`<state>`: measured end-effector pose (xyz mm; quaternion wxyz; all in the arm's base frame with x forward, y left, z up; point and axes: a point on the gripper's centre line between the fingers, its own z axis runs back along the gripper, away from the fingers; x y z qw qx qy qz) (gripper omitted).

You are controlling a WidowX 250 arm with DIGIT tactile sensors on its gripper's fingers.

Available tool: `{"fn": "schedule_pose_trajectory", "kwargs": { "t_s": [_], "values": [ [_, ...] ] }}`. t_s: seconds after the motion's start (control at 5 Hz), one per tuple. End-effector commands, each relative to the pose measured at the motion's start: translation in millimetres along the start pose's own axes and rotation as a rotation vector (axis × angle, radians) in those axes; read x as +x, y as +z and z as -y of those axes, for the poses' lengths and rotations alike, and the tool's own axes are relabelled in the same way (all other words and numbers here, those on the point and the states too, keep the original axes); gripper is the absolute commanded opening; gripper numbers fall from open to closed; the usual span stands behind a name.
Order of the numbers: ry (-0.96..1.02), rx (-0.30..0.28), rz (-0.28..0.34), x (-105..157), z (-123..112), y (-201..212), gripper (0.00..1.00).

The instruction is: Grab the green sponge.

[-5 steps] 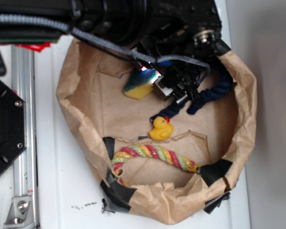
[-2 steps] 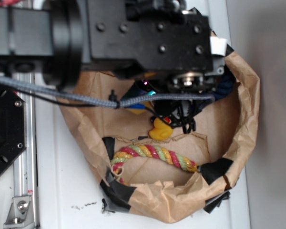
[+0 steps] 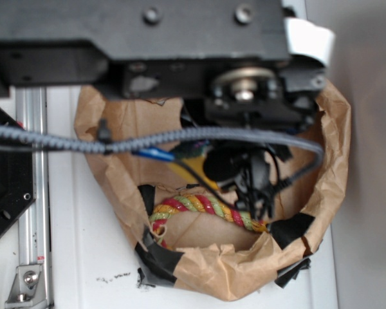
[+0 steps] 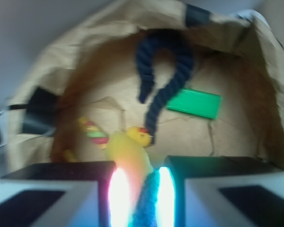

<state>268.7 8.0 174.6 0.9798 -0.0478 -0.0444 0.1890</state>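
While clamped on one yellow sponge (image 4: 132, 161), pincer (image 4: 137, 189); one green sponge (image 4: 194, 103), two ropes beyond.

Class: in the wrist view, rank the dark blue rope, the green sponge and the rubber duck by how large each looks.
1. dark blue rope
2. green sponge
3. rubber duck, partly hidden behind the yellow sponge, so its rank is unsure.

sponge (image 4: 194, 103) right of dark rope (image 4: 162, 71) — duck (image 4: 138, 136) below rope | all in paper bin (image 4: 109, 28)
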Motion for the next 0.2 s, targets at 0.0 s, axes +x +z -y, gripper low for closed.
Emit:
{"fn": "schedule_pose_trajectory", "kwargs": {
  "t_s": [0.0],
  "values": [
    [-0.061,0.030,0.109,8.6,1.5,16.1,0.00]
  ]
}}
